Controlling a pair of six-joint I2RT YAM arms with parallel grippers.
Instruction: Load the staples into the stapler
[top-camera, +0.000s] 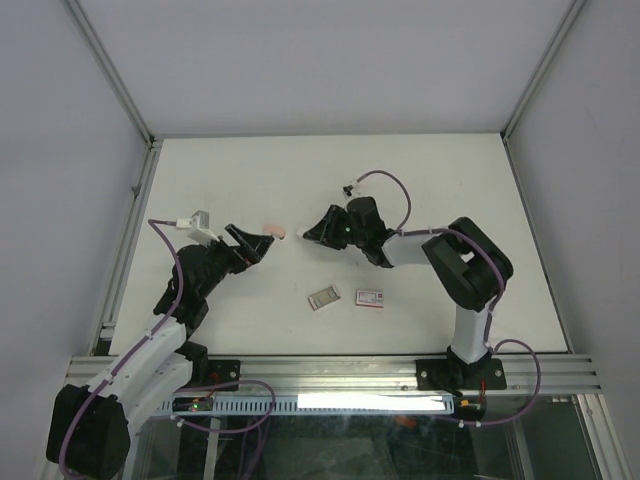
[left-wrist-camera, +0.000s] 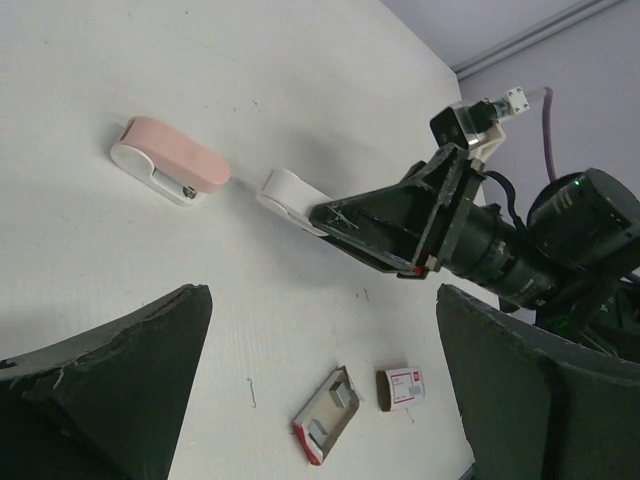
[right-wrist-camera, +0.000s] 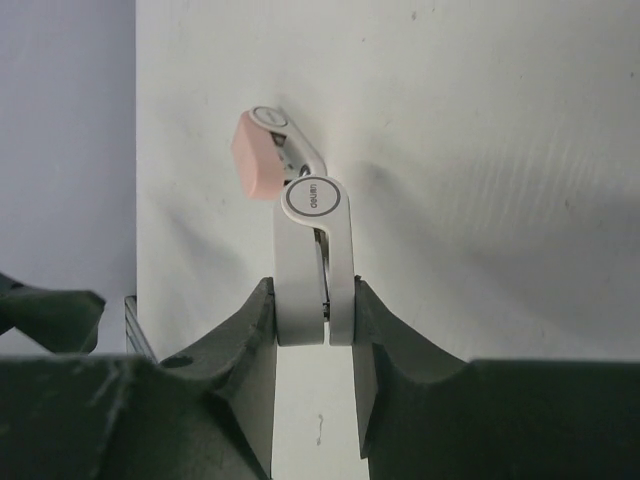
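Observation:
A small white stapler (right-wrist-camera: 312, 262) is held just above the table, and my right gripper (right-wrist-camera: 313, 330) is shut on its two sides. In the left wrist view the same white stapler (left-wrist-camera: 285, 192) pokes out of the right gripper's fingers (left-wrist-camera: 370, 225). Just beyond it lies a second small stapler with a pink top (left-wrist-camera: 170, 163) (right-wrist-camera: 256, 160) (top-camera: 274, 232). The staples are in two parts: the open tray (left-wrist-camera: 325, 412) (top-camera: 323, 297) with silvery strips, and the white red-labelled box (left-wrist-camera: 402, 387) (top-camera: 371, 298) beside it. My left gripper (left-wrist-camera: 325, 350) (top-camera: 255, 243) is open and empty, left of the pink stapler.
The white table (top-camera: 440, 190) is fenced by aluminium rails (top-camera: 130, 190) on the left, right and near sides. A single loose staple (left-wrist-camera: 252, 392) lies left of the tray. The right gripper (top-camera: 308, 234) and left gripper face each other a short way apart.

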